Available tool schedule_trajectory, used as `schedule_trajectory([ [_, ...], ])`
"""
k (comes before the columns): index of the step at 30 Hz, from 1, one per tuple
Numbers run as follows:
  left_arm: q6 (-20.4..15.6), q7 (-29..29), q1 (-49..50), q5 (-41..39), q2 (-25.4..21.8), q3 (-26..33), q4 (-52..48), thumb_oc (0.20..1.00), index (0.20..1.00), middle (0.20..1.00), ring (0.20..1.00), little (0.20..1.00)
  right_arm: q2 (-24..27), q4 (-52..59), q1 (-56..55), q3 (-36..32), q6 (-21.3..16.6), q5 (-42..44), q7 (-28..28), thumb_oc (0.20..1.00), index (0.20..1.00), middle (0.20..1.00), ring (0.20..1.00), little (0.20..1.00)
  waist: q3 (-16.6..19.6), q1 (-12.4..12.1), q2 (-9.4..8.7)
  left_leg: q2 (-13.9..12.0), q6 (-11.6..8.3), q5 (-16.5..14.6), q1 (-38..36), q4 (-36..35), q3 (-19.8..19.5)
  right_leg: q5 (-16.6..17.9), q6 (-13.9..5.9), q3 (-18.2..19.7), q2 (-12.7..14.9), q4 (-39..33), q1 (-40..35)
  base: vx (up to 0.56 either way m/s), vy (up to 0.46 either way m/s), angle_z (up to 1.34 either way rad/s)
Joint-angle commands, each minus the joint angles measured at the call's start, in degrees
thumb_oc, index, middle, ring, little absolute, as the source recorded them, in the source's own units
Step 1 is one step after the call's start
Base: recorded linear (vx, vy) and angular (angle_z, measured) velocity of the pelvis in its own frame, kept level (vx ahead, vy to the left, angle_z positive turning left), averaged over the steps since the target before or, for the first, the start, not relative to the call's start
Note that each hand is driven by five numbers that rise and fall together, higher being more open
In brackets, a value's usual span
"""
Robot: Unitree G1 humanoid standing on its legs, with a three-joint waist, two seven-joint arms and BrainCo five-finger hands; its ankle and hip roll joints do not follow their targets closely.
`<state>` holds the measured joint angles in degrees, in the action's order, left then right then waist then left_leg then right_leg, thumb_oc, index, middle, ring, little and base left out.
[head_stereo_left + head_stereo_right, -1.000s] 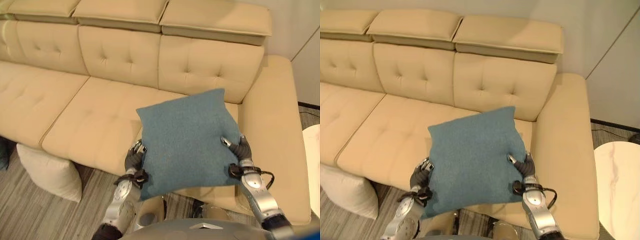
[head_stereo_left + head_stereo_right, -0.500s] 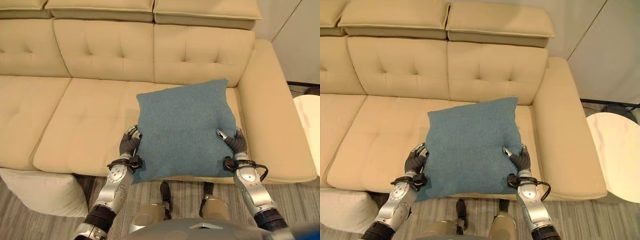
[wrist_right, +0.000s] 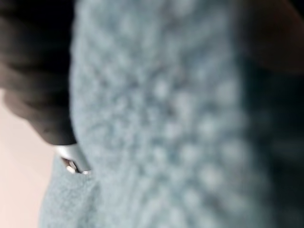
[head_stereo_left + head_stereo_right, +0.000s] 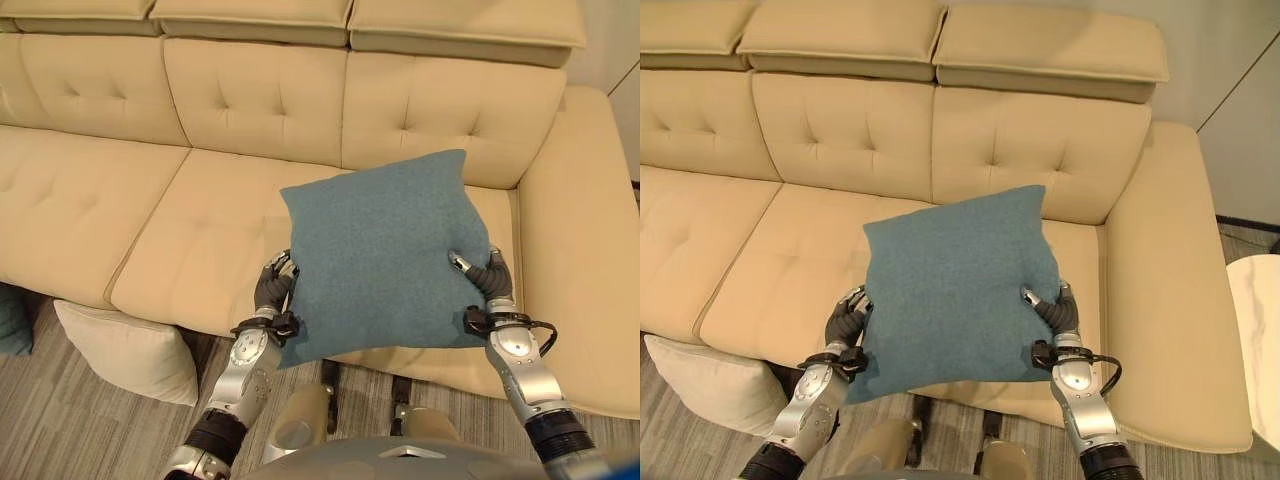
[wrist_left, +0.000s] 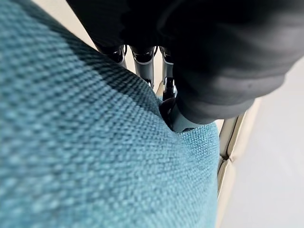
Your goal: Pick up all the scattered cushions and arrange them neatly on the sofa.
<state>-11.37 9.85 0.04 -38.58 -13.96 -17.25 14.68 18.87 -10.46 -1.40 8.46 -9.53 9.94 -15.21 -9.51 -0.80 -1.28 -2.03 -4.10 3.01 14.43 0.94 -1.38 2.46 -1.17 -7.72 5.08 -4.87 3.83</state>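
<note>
Both hands, left hand (image 4: 272, 292) at 9 o'clock, right hand (image 4: 487, 281) at 3, clamp the blue cushion (image 4: 385, 252) above the sofa (image 4: 180, 215) seat; uneven squeeze could let it slip

We see a teal-blue cushion (image 4: 383, 255) of coarse woven cloth above the button-tufted, cream-beige sofa (image 4: 210, 120), a plain cream cushion (image 4: 125, 350) below the sofa's front edge, and grey, finely striped floor (image 4: 60, 430) beneath the sofa.
</note>
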Motion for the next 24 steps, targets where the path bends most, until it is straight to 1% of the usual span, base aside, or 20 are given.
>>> schedule_trajectory([
  [1, -3.38, -3.83, -3.19, 4.48, 0.85, -2.41, -7.54, 0.2, 0.2, 0.2, 0.2, 0.2, -1.38, 6.89, 2.2, 0.46, -5.76, -1.36, 0.68, 0.2, 0.2, 0.2, 0.2, 0.2, 4.64, 0.28, -0.6, 0.4, -0.46, -1.75, -3.37, -1.75, 1.29, -1.68, -7.95, -1.3, -1.48, 0.18, -0.01, 0.2, 0.2, -0.71],
  [4, -3.33, -3.77, -2.52, 4.84, 0.19, -1.97, -8.26, 0.2, 0.2, 0.2, 0.2, 0.2, -2.03, 6.82, 1.89, 0.29, -5.61, -1.87, 0.56, 0.2, 0.2, 0.2, 0.2, 0.2, 4.73, 0.14, -0.89, 0.59, -0.13, -1.89, -5.37, -2.69, 2.49, -1.4, -8.18, -0.38, -0.72, -0.03, -0.58, 0.09, 0.112, -0.23],
  [7, -3.53, -2.25, -3.73, 5.77, -1.18, -0.97, -9.07, 0.2, 0.2, 0.2, 0.2, 0.2, -2.36, 6.0, 3.18, 0.58, -5.0, -3.57, -0.68, 0.2, 0.2, 0.2, 0.2, 0.2, 4.44, -0.33, -1.3, 0.81, 0.5, -2.59, -6.06, -2.92, 4.05, -0.84, -8.88, 0.99, 0.23, -0.04, -0.06, 0.08, 0.109, -0.16],
  [10, -4.0, -1.17, -5.73, 6.81, -1.84, -0.87, -9.42, 0.2, 0.2, 0.2, 0.2, 0.2, -1.95, 4.82, 5.38, 1.1, -4.6, -5.18, -2.2, 0.2, 0.2, 0.2, 0.2, 0.2, 4.36, -0.46, -1.31, 0.93, 0.9, -2.64, -5.48, -3.31, 4.79, -0.26, -9.18, 1.87, 0.58, -0.1, 1.37, 0.02, 0.05, -0.2],
  [12, -5.28, 1.61, -9.48, 10.84, -2.58, -1.05, -10.17, 0.2, 0.2, 0.2, 0.2, 0.2, -1.45, 3.67, 8.94, 1.67, -4.52, -7.73, -4.98, 0.2, 0.2, 0.2, 0.2, 0.2, 3.91, -0.49, -1.0, 0.94, 1.07, -2.05, -3.77, -4.42, 5.19, 0.74, -9.53, 2.35, 0.9, -0.13, 4.32, -0.02, 0.018, -0.11],
  [14, -5.52, 2.29, -10.76, 11.96, -2.66, -1.37, -9.99, 0.2, 0.2, 0.2, 0.2, 0.2, -1.2, 3.36, 10.05, 1.72, -4.73, -8.19, -5.76, 0.2, 0.2, 0.2, 0.2, 0.2, 3.74, -0.48, -0.91, 0.97, 1.05, -1.83, -3.24, -4.72, 5.15, 0.98, -9.6, 2.46, 0.85, -0.13, 5.23, -0.05, -0.003, -0.17],
  [15, -6.69, 4.64, -15.09, 15.15, -3.07, -1.92, -10.2, 0.2, 0.2, 0.2, 0.2, 0.2, -0.86, 2.66, 14.67, 2.41, -5.17, -9.38, -7.98, 0.2, 0.2, 0.2, 0.2, 0.2, 3.04, -0.39, -0.57, 1.01, 0.6, -0.8, -0.73, -5.52, 5.02, 2.07, -10.0, 2.54, 0.79, -0.13, 8.57, -0.13, -0.015, -0.1],
  [19, -8.3, 8.96, -25.2, 17.9, -2.89, -4.29, -7.14, 0.2, 0.2, 0.2, 0.2, 0.2, 0.3, 0.94, 24.78, 4.89, -5.34, -11.76, -11.99, 0.2, 0.2, 0.2, 0.2, 0.2, 2.99, -0.22, -0.29, 0.96, -0.76, 1.23, 4.46, -5.94, 5.0, 3.75, -10.53, 2.02, 0.56, -0.13, 14.16, -0.12, -0.026, 0.03],
  [23, -9.95, 13.29, -38.26, 19.99, -4.08, -6.21, -1.03, 0.2, 0.2, 0.2, 0.2, 0.2, 2.93, -3.41, 35.85, 6.78, -4.86, -13.02, -15.48, 0.2, 0.2, 0.2, 0.2, 0.2, 3.43, 0.19, -0.08, 1.23, -2.21, 3.12, 9.45, -5.94, 4.53, 4.9, -10.7, 1.08, 0.21, -0.13, 18.99, -0.06, -0.023, 0.07],
  [24, -10.58, 15.86, -43.47, 21.26, -4.69, -6.77, 0.46, 0.2, 0.2, 0.2, 0.2, 0.2, 4.07, -4.65, 40.32, 7.22, -4.82, -13.67, -17.13, 0.2, 0.2, 0.2, 0.2, 0.2, 3.42, 0.28, 0.08, 1.4, -2.67, 3.39, 10.96, -5.94, 4.37, 5.13, -10.86, 0.74, 0.14, -0.13, 20.68, -0.04, 0.0, 0.04],
])
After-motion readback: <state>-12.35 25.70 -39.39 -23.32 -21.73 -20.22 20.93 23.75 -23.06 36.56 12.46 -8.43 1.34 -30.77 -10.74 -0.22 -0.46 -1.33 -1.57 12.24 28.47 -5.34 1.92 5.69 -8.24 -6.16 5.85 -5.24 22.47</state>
